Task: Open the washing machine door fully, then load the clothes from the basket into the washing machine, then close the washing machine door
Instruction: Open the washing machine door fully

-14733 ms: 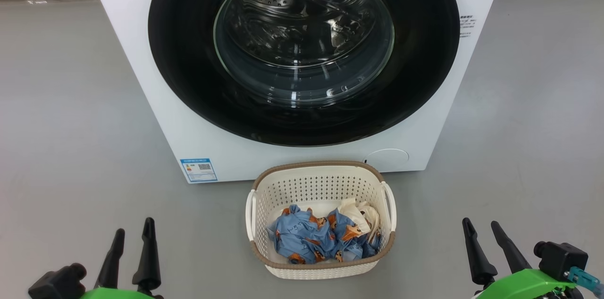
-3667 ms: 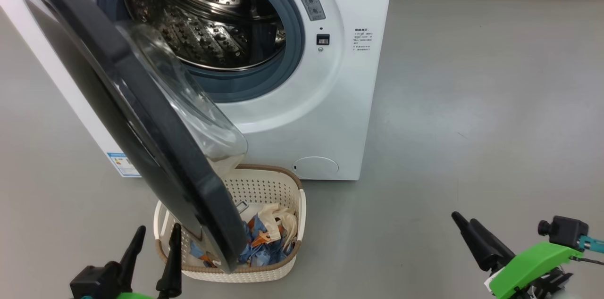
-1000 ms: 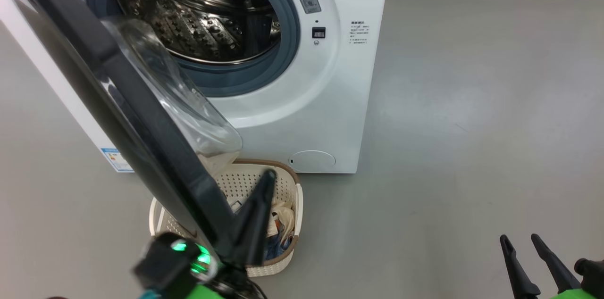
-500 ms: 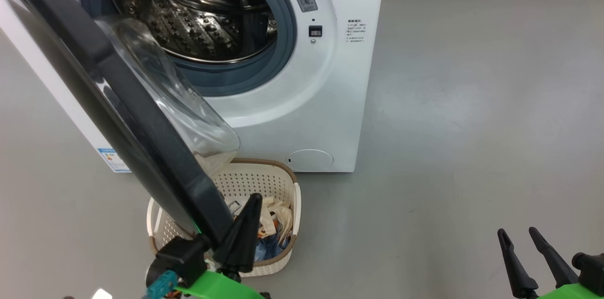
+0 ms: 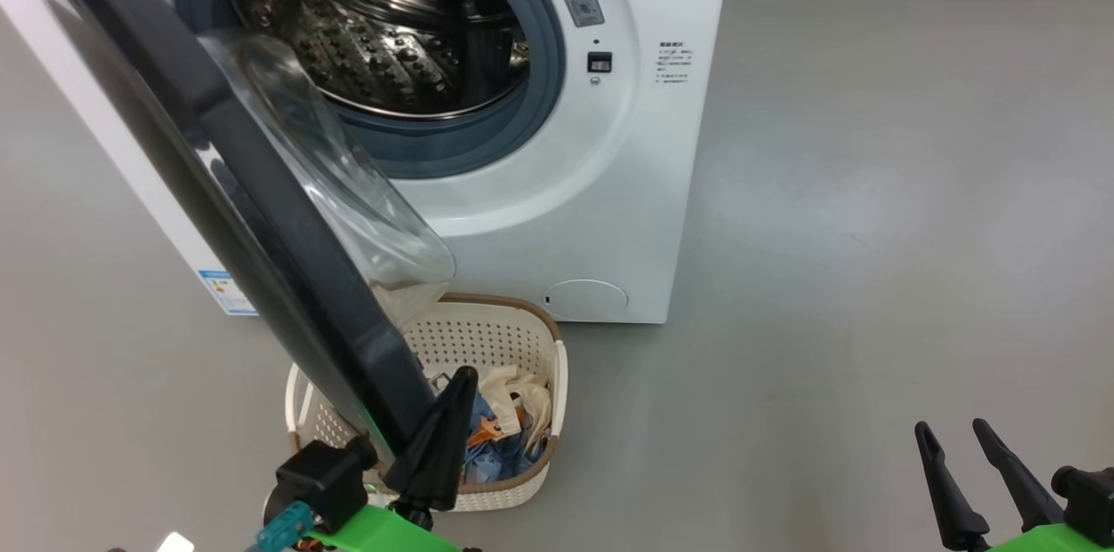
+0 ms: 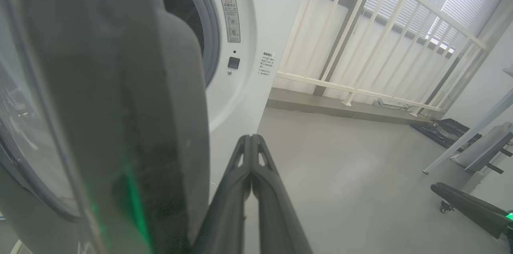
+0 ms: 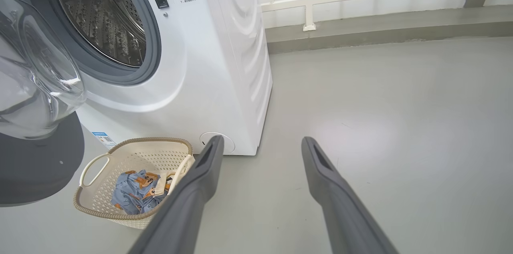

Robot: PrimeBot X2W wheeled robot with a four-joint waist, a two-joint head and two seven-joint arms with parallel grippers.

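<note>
We see the big white boxy front-loading washing machine (image 5: 609, 212) standing on the grey floor (image 5: 870, 186). Its large round door with the glossy black rim and bulging clear glass bowl (image 5: 296, 282) stands open on the left side, turned nearly edge-on to the head camera. That leaves the steel perforated drum (image 5: 392, 30) and the grey rubber gasket (image 5: 541, 99) around it in plain sight. Just in front of the machine, on the floor below the opening, sits the small cream-white perforated plastic basket with a brown woven-look rim (image 5: 474, 339) — the door's lower edge hangs over its left part. The clothes, crumpled light blue fabric with orange-brown prints and a cream-white cloth piece (image 5: 500, 447), lie inside the basket. Our left jaws are pressed together with nothing between them, their two long dark fingers (image 6: 236, 190) lying side by side just beside the door's lower edge; whether they touch it we cannot tell. Our right jaws stand wide and empty — their fingers (image 7: 192, 190) point over the floor, well apart from the machine, off to its right
</note>
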